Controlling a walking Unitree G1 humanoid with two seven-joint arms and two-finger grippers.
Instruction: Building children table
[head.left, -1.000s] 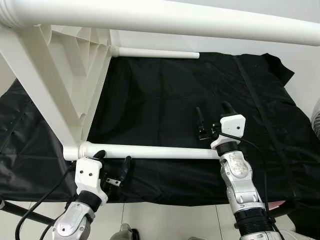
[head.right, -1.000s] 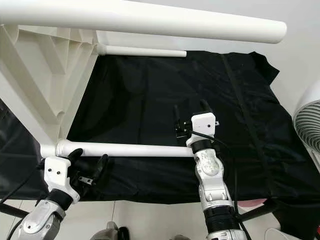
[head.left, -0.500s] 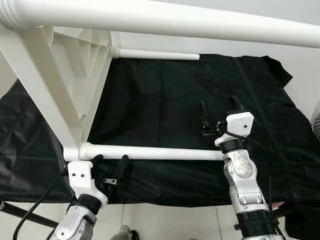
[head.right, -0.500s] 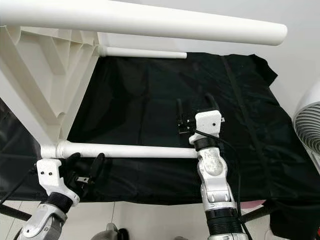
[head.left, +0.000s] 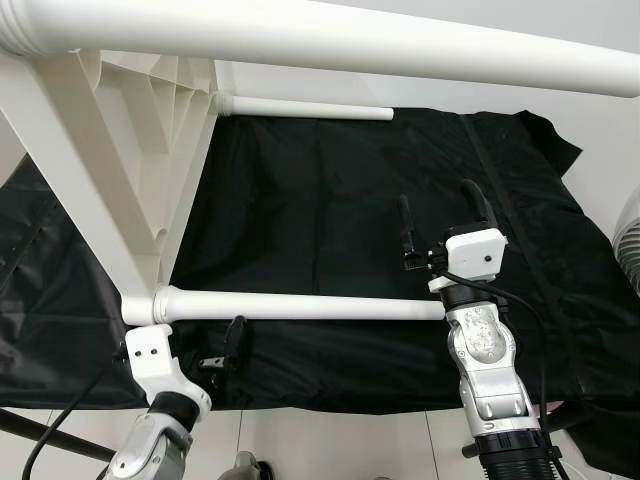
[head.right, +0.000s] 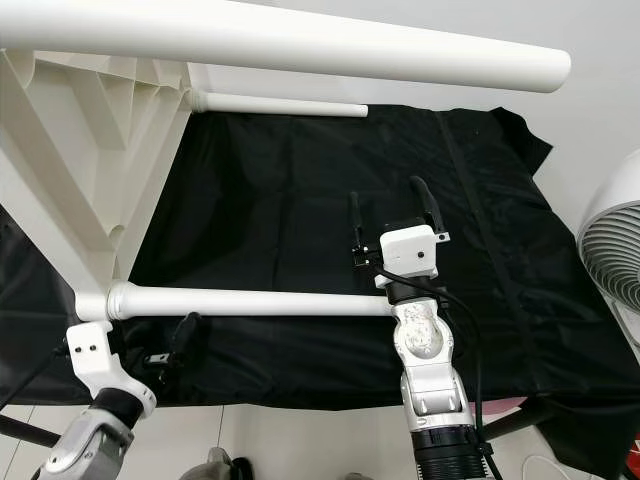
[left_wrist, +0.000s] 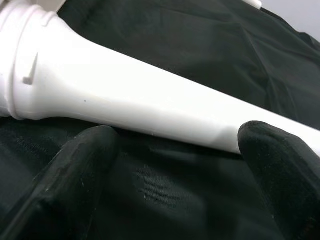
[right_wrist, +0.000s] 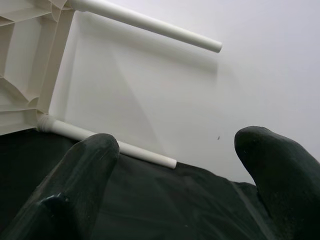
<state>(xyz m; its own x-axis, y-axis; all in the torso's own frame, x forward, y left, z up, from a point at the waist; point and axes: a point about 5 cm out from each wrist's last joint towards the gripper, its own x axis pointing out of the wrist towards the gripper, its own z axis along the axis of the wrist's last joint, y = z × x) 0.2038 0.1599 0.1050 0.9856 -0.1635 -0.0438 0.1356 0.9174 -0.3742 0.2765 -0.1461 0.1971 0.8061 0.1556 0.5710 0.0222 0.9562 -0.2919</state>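
Observation:
The white plastic children's table lies on its side on a black cloth (head.left: 300, 210), its ribbed tabletop underside (head.left: 150, 130) at the left. Its legs run to the right: a near leg (head.left: 300, 306), a far leg (head.left: 305, 107) and an upper leg (head.left: 330, 42) across the top. My left gripper (head.left: 200, 348) hangs open just below the near leg's socket end, touching nothing; the left wrist view has the leg (left_wrist: 125, 100) beyond its fingertips (left_wrist: 75, 170). Open and empty, my right gripper (head.left: 437, 215) points up above the leg's free end.
A white fan (head.right: 612, 250) stands at the right edge beside the cloth. Pale floor tiles (head.left: 340, 445) run along the near side under my arms. A white wall (right_wrist: 165, 85) is behind the table.
My left gripper has dropped lower and back from the near leg's socket end. My right gripper has risen slightly, staying open by the leg's free end.

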